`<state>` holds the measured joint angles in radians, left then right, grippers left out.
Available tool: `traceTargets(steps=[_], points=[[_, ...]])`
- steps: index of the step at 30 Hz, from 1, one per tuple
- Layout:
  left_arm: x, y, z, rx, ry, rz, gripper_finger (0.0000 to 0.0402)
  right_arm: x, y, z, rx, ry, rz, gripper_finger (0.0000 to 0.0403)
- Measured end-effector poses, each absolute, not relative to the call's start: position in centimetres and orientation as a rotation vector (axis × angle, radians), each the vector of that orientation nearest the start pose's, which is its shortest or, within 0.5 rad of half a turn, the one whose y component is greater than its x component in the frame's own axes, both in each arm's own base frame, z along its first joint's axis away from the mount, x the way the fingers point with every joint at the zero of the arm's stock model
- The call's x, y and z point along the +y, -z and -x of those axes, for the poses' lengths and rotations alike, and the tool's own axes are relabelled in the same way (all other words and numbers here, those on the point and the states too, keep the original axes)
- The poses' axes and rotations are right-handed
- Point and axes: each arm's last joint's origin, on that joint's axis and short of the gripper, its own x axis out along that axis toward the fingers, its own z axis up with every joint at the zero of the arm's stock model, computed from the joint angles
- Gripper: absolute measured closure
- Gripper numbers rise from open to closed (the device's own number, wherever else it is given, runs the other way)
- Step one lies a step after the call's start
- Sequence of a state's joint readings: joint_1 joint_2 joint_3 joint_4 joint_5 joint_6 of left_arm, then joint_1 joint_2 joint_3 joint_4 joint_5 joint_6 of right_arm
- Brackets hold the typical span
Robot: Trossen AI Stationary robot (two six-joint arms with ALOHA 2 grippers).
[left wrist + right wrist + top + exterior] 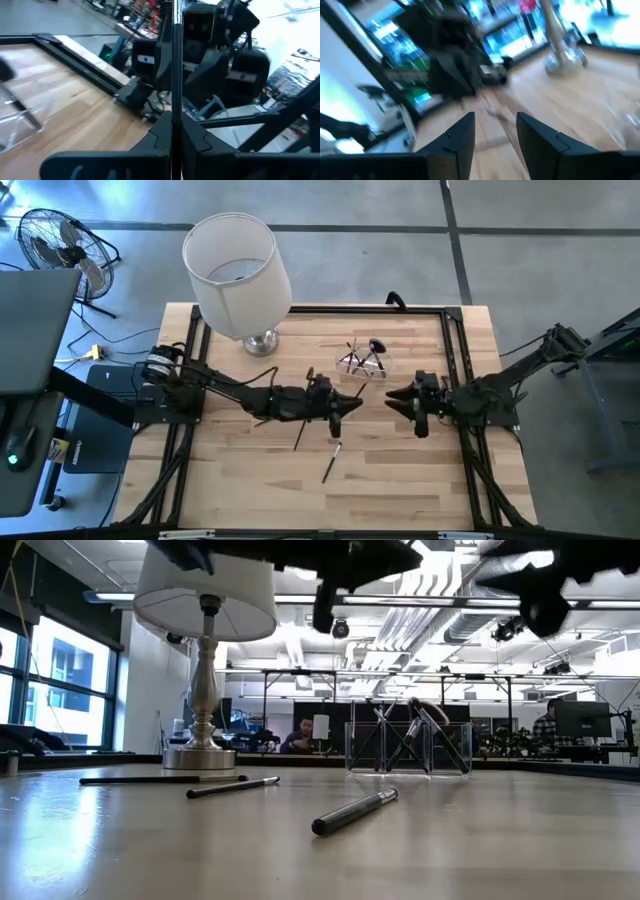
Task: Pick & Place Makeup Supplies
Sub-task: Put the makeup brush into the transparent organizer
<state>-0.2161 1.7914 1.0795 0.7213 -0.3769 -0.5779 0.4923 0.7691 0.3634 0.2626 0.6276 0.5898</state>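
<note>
At the far left of the table stands the lamp [238, 265], well out of my working lane; its base sits near the back edge, so the centre stays free for picking.

My left gripper [345, 408] hangs above the middle of the table, fingers pressed together on a thin dark stick [176, 60] that rises straight up between them in my left wrist view. I judge it to be one of the makeup supplies, held upright so it can go point-down into a container.

Below and in front of that gripper, loose pieces lie flat on the wood: a long dark pencil [160, 779], a short brush [232, 786] just beside it, and a thicker dark pencil [355, 811] nearer the front edge. They lie apart from each other, which should make single grabs easy.

Toward the back, between my two grippers, sits the clear holder [363, 363]. Several brushes lean crossed inside it, one with a fluffy head; I cannot count them exactly. It looks like the drop point.

My right gripper [395, 396] hovers on the right, facing the left one, with its fingers apart and nothing between them. I judge it waits, perhaps to take the stick across, since the holder lies closer to its side.
</note>
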Motion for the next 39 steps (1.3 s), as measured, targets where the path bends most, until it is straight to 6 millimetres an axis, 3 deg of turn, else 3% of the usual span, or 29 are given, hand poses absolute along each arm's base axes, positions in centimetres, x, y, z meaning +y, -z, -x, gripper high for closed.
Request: traceTargets(steps=[5,12,27,39], points=[[-7.6,-26.5,-39.6,-0.096,-0.134,0.538,0.0399,6.2,-24.6,-16.8,-0.061,0.124,-0.479,0.0236],[-7.8,-28.3,-40.2,-0.111,-0.109,0.500,0.0399,5.4,-24.8,-18.4,-0.131,0.045,-0.516,0.0215],[-8.0,-27.2,-40.7,-0.028,-0.104,0.513,0.0399,4.9,-25.4,-18.8,-0.199,-0.016,-0.472,0.0273],[-8.0,-27.1,-40.8,-0.032,-0.102,0.547,0.0399,4.9,-25.5,-18.8,-0.207,0.002,-0.469,0.0277]])
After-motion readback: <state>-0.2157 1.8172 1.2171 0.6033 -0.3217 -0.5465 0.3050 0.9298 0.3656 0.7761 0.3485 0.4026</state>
